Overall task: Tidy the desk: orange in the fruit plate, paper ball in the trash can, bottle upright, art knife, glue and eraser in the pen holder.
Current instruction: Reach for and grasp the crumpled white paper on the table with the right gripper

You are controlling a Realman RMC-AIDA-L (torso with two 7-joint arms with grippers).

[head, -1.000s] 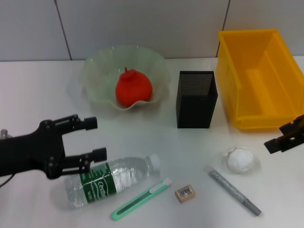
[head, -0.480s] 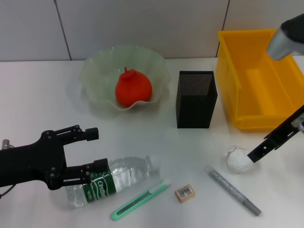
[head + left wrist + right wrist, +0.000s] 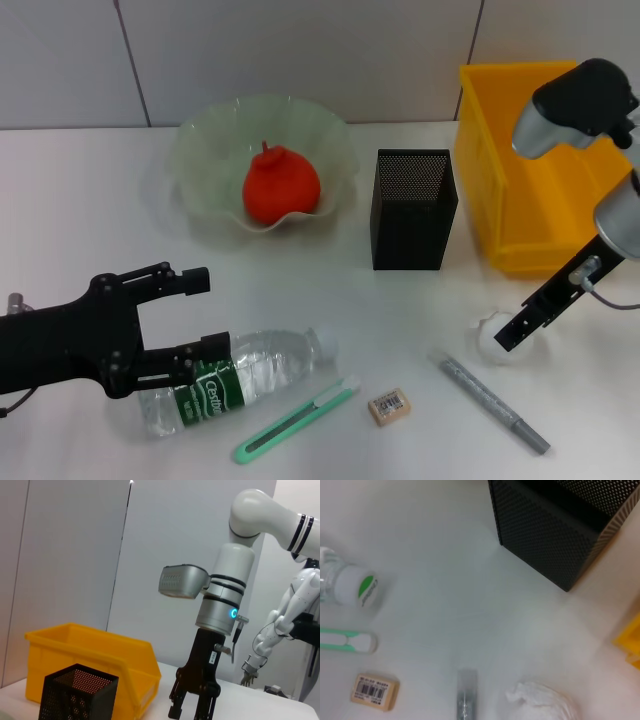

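The orange (image 3: pixel 282 187) lies in the pale green fruit plate (image 3: pixel 200 140). The clear bottle (image 3: pixel 245 373) lies on its side near the front left. My black left gripper (image 3: pixel 208 313) is open, its lower finger over the bottle's base end. My right gripper (image 3: pixel 522 325) hangs open just above the white paper ball (image 3: pixel 488 333), partly hiding it. It also shows in the left wrist view (image 3: pixel 192 711). The green art knife (image 3: pixel 295 420), the eraser (image 3: pixel 389 406) and the grey glue stick (image 3: pixel 490 400) lie on the table in front. The right wrist view shows the paper ball (image 3: pixel 540 700).
The black mesh pen holder (image 3: pixel 413 210) stands at the centre. The yellow bin (image 3: pixel 540 150) stands at the back right, close behind the right arm. The right wrist view shows the pen holder (image 3: pixel 555 535), bottle cap (image 3: pixel 357 590) and eraser (image 3: pixel 374 692).
My right arm has swung in from the right edge and come down over the paper ball. My left gripper has shifted slightly lower onto the bottle's base end.
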